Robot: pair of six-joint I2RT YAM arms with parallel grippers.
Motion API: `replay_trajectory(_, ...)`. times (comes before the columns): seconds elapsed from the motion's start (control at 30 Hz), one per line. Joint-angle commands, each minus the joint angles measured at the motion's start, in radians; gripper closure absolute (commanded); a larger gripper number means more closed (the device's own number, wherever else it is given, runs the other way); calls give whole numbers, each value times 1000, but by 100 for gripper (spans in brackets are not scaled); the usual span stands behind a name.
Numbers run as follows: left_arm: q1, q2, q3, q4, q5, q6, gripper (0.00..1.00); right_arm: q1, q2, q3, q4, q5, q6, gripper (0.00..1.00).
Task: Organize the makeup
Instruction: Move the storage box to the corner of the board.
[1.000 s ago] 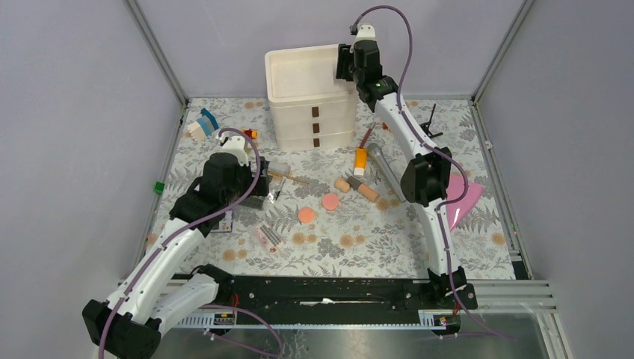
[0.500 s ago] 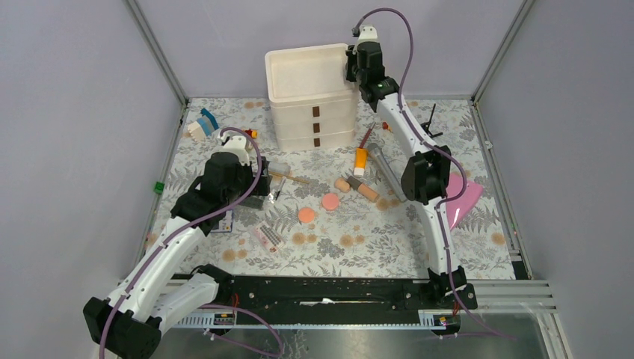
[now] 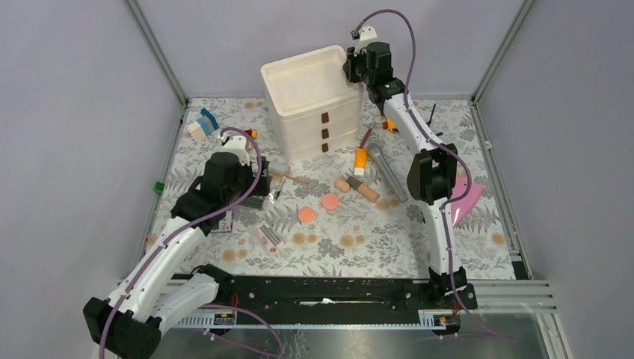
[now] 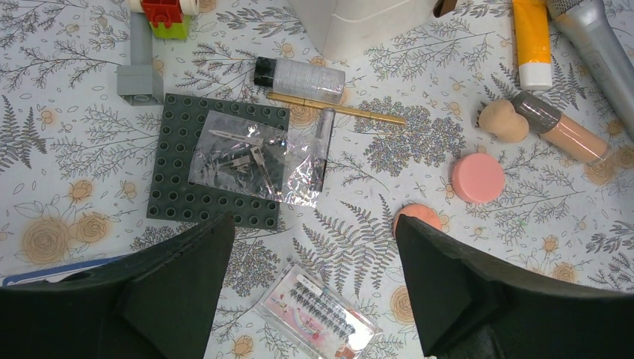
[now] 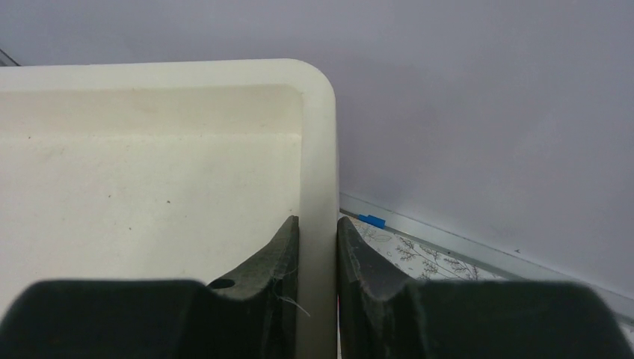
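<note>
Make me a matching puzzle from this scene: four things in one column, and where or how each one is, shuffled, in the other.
Things
1. right end effector
2. left end effector
3. orange tube
4. clear bottle

Places or states
A. lies beside the silver-grey tube
B. open, holding nothing
C. shut on the drawer box rim
D. lies next to the grey brick plate

Pairs: 1-C, 2-B, 3-A, 4-D
</note>
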Motion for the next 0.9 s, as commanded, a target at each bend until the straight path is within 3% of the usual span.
replay_trajectory(0.0, 5, -12, -2, 47, 9, 4, 13, -7, -52, -62, -40, -127, 26, 100)
replay_trajectory(0.13, 5, -15, -3, 46, 4, 4, 13, -6, -66, -64, -41, -77, 41, 99)
replay_trajectory(0.2, 5, -17, -3, 47, 3, 4, 13, -7, -72, -49, -53, -40, 52, 91)
replay_trajectory(0.27, 5, -19, -3, 46, 3, 4, 13, -8, -73, -11, -74, -11, 58, 68)
replay_trajectory(0.33, 7, -21, -4, 46, 3, 4, 13, -7, -78, 20, -99, 7, 59, 53)
replay_trajectory(0.7, 15, -10, -5, 44, -21, 1, 11, -7, -212, 18, -121, 172, 34, 37)
replay_trajectory(0.87, 29, 12, -2, 43, -23, 1, 11, -7, -316, -85, -168, 252, 107, 34)
